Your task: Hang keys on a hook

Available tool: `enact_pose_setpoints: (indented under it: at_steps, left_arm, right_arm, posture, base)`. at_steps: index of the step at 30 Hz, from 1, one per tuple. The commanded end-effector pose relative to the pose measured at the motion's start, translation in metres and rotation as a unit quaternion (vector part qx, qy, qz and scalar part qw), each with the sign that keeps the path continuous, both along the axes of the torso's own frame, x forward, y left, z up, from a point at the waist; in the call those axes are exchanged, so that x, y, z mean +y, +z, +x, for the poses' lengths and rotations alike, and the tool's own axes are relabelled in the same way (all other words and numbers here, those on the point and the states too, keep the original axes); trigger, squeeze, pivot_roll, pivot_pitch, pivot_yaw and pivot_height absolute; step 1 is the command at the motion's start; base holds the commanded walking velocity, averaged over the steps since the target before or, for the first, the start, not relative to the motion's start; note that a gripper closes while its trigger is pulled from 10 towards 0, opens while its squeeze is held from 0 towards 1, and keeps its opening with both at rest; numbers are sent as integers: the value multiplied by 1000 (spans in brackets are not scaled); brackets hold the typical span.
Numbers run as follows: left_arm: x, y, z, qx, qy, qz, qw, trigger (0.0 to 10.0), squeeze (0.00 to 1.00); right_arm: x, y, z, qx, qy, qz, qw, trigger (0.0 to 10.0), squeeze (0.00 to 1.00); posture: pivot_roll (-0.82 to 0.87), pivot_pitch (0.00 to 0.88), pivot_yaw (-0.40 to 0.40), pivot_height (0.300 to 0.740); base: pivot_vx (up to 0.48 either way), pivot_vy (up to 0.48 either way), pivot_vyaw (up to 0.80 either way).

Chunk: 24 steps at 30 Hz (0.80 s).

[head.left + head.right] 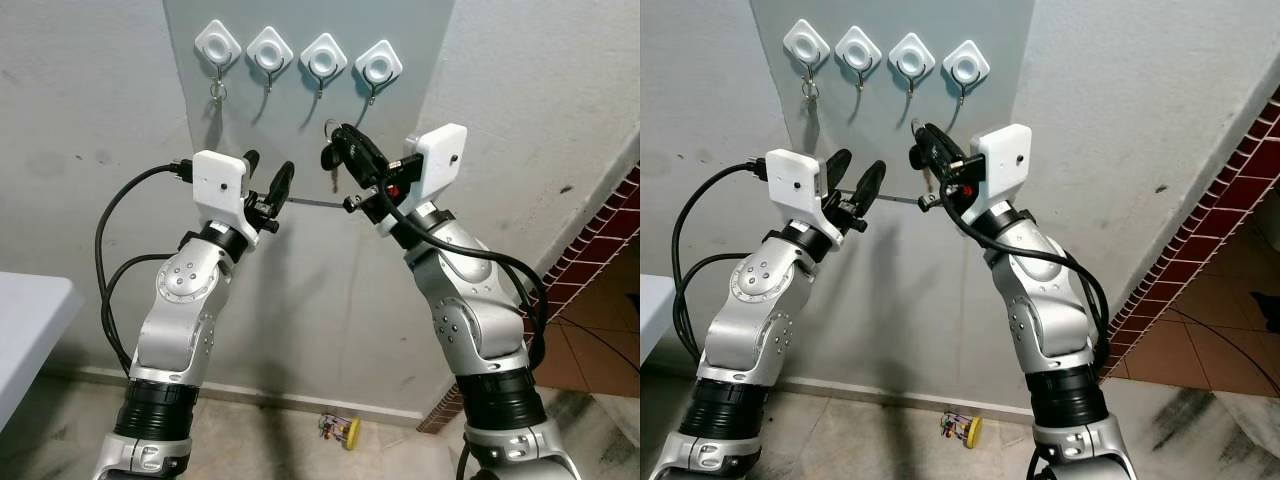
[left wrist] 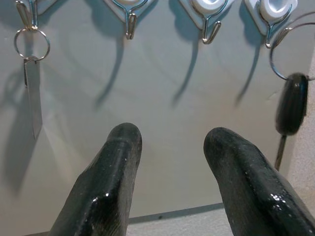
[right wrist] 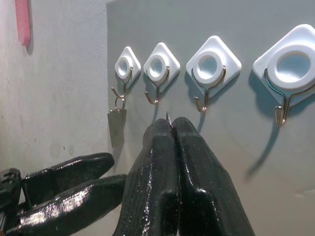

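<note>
Four white diamond hooks are stuck in a row on a grey wall panel (image 1: 300, 110). The leftmost hook (image 1: 218, 46) carries a ring with a flat metal tag (image 2: 32, 96). The other three, out to the rightmost hook (image 1: 378, 66), are bare. My right gripper (image 1: 341, 140) is shut on a key ring (image 3: 169, 119), and a black-headed key (image 1: 329, 158) dangles from it just below the two right hooks. My left gripper (image 1: 270, 163) stands open beside it, lower left, holding nothing. In the left wrist view the key (image 2: 292, 103) hangs under the rightmost hook.
A white table corner (image 1: 30, 320) juts in at the left. A small colourful toy (image 1: 342, 430) lies on the floor by the skirting. Red brick tiling (image 1: 600, 250) runs along the wall at the right. A pink strip (image 3: 22, 22) is on the wall.
</note>
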<state>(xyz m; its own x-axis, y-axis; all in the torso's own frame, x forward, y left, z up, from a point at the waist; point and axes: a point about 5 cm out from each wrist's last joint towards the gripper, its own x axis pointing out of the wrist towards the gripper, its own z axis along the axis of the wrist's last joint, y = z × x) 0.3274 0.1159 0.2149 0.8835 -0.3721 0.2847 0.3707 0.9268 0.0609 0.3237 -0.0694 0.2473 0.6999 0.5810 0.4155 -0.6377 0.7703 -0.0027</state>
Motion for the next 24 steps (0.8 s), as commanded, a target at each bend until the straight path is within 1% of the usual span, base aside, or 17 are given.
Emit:
enact_pose_setpoints:
  at_steps: [1,8,15,24]
  left_arm:
    - [-4,8,-1,-15,-8,0,1000,10000,0]
    - [-4,9,-3,-16,-11,-1,1000,10000,0]
    - [-4,10,-5,-18,-10,-2,1000,10000,0]
    - [-5,11,-6,-17,-10,-3,1000,10000,0]
  right_arm:
    - [0,6,5,3,1,11,1000,10000,0]
    - [4,9,13,16,11,25,999,10000,0]
    - [4,9,21,27,16,37,999,10000,0]
    - [5,20,35,30,13,55,998,10000,0]
  posture:
    - [-59,41,-54,740]
    - [-50,39,-62,740]
    - [-43,41,-67,740]
    - [-43,58,-72,740]
  base:
    - [0,0,0]
    - [0,0,0]
    - [0,0,0]
    - [0,0,0]
